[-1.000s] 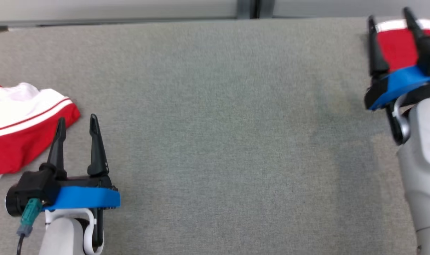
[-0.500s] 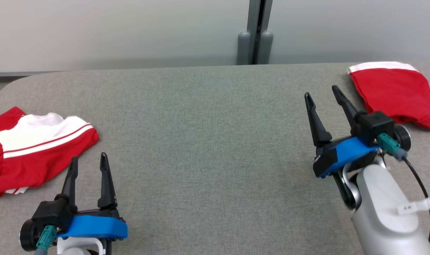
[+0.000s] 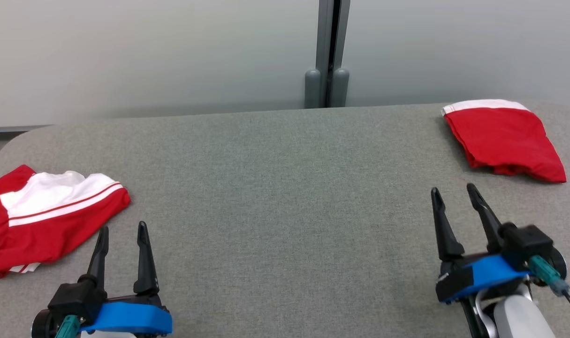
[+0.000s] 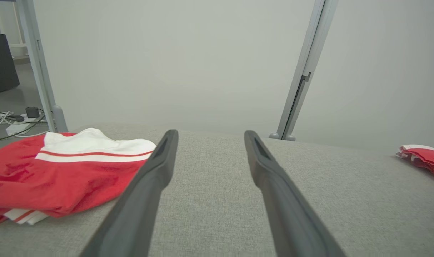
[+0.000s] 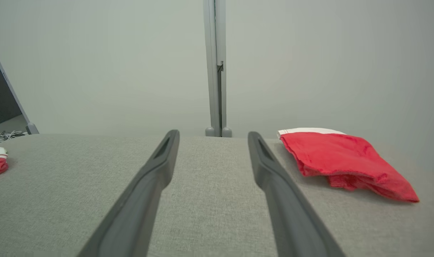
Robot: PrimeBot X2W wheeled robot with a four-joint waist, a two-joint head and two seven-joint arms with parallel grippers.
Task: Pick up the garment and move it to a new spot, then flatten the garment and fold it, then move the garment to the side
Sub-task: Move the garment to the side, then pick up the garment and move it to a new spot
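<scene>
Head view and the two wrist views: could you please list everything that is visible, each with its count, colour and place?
Grey fabric-covered table: one, grey, under both garments.
Loosely piled red garment with white striped band: one, red and white, at the table's left edge, beyond the left gripper.
Folded red garment with white hem: one, red, at the table's far right corner.
Pale grey partition wall: one, behind the table.
Grey metal post: one, grey, at the wall's middle.
White cables: several, white, on the floor past the table's left end.
Left gripper: one, dark fingers, blue mount, lower left, open, empty.
Right gripper: one, same colours, lower right, open, empty.
</scene>
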